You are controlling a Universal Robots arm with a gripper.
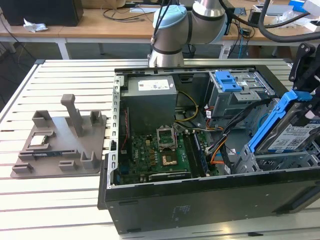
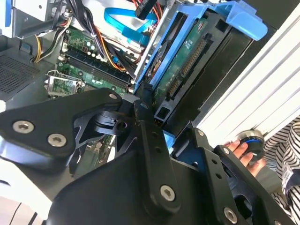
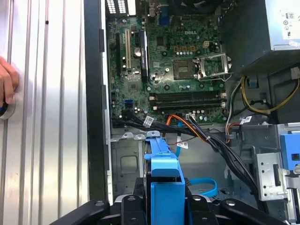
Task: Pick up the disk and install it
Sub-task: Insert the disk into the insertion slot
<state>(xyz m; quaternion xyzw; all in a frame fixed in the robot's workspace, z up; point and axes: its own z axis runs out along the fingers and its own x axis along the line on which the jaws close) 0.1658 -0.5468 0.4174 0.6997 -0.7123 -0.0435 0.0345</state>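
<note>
Claw (image 1: 305, 86) is clamping the disk (image 1: 295, 137) by its blue bracket (image 3: 165, 187). It is holding the disk tilted, partly inside the computer case (image 1: 200, 200) at the case's end on the exterior view's right.

Judgement: seating is going to depend on the bracket edges running parallel to the drive cage (image 1: 280, 161) rails. It also needs the cables (image 3: 220, 147) inside the case lying clear underneath, and an even, unforced descent.

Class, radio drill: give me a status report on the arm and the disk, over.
Gripper shut on the disk, held tilted over the drive bay. Not seated yet. Cables beside the bay; a hand outside the case.
</note>
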